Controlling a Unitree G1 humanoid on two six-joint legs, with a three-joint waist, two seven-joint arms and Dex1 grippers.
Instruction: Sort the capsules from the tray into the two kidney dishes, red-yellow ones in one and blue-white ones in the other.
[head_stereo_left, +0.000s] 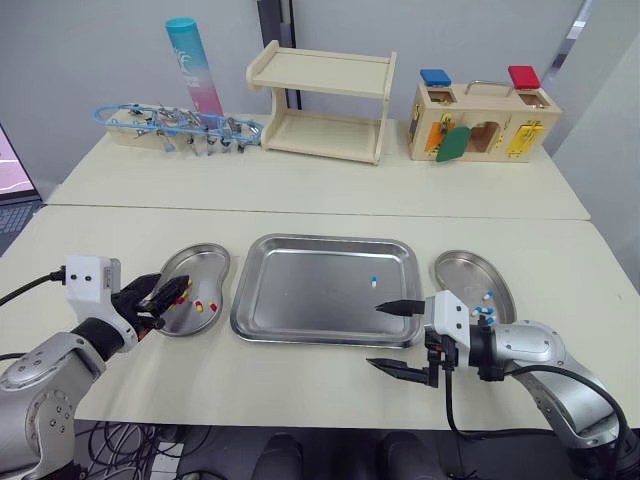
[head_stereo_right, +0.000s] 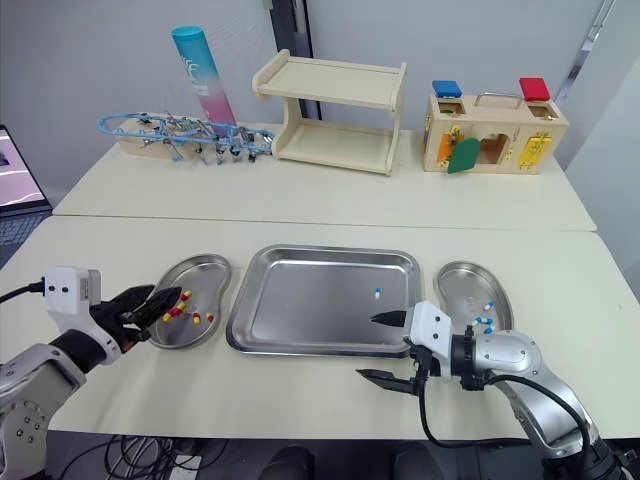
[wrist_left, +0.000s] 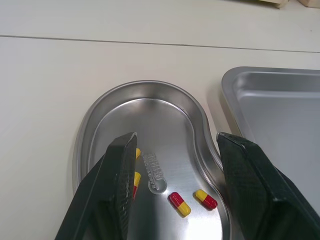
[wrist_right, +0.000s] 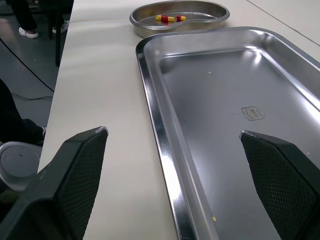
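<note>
Left gripper (wrist_left: 175, 142) and right gripper (head_stereo_left: 375, 335) gaped empty; the tray's (head_stereo_left: 300, 295) capsule (head_stereo_left: 374, 280) looked light, probably slippery, best pinched midway.

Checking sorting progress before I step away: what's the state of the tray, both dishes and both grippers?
Rectangular steel tray: one blue-white capsule inside.
Left steel kidney dish: holds several red-yellow capsules.
Right steel kidney dish: holds a few blue-white capsules.
Left gripper: open, empty, over left dish.
Right gripper: open, empty, straddling tray's near rim.
</note>
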